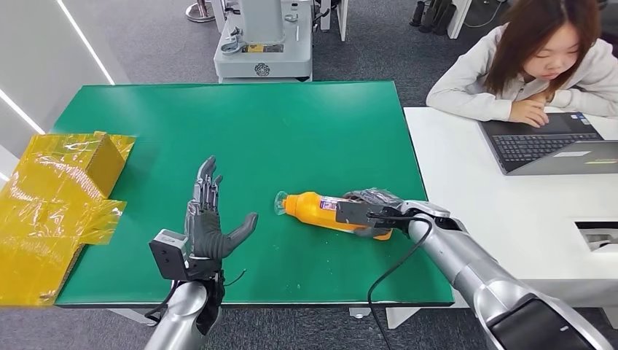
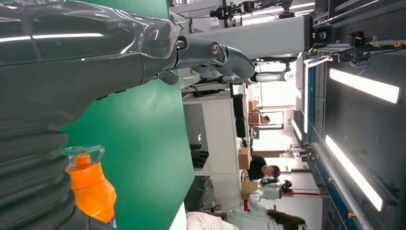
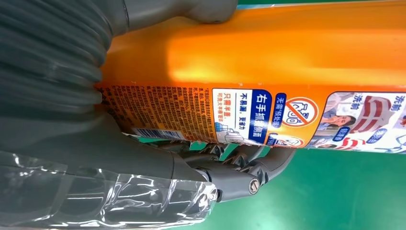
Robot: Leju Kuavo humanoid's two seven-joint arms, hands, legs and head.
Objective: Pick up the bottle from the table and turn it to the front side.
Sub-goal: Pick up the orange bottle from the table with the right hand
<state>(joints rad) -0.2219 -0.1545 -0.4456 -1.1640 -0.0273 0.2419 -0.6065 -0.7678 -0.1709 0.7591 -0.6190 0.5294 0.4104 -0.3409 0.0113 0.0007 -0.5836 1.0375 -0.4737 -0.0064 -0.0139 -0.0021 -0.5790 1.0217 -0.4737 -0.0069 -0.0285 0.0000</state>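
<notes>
An orange bottle (image 1: 315,208) with a clear cap lies on its side on the green table (image 1: 291,131), cap pointing left. My right hand (image 1: 370,211) wraps around the bottle's base end, fingers curled over it. Up close the bottle (image 3: 268,62) shows its printed back label, with the thumb on one side of its body and the dark fingers (image 3: 239,163) on the other. My left hand (image 1: 210,222) hovers open to the left of the cap, fingers spread and pointing away from me. The bottle's cap end (image 2: 91,184) appears beside my left hand (image 2: 72,62).
Crumpled yellow packaging (image 1: 55,204) lies over the table's left edge. A white desk (image 1: 503,211) adjoins on the right, where a person (image 1: 539,62) works at a laptop (image 1: 554,142). A grey machine (image 1: 264,44) stands behind the table.
</notes>
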